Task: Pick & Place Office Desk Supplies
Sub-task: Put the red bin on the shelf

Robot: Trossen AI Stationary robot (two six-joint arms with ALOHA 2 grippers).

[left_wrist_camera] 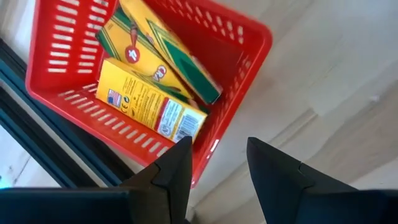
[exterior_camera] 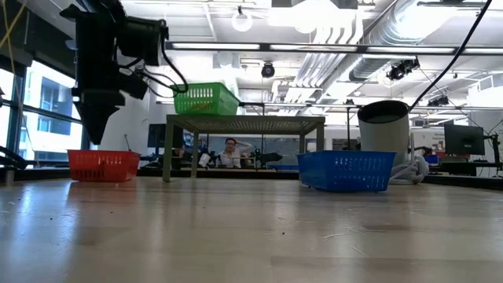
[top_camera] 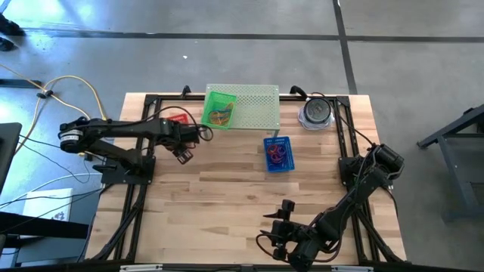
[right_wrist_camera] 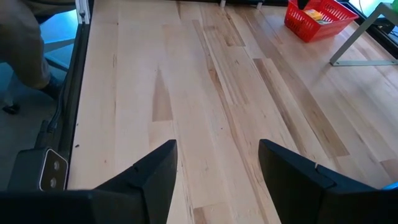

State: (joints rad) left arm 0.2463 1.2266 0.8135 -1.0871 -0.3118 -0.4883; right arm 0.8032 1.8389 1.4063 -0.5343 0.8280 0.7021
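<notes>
High view: left arm stretched across wooden worktop (top_camera: 227,181), left gripper (top_camera: 184,155) beside red mesh basket (top_camera: 178,117); right gripper (top_camera: 281,219) raised at near edge.
Left wrist view: fingers (left_wrist_camera: 177,171) apart, empty, above basket rim; yellow-orange rectangular packets (left_wrist_camera: 151,102) lie inside.
Right wrist view: fingers (right_wrist_camera: 161,168) spread wide over bare wood.

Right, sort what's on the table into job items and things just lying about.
Job items:
- yellow packets in the red basket
- coloured loops in the green basket
- coloured loops in the blue basket

Lying about:
- pale green shelf
- grey round container
</notes>
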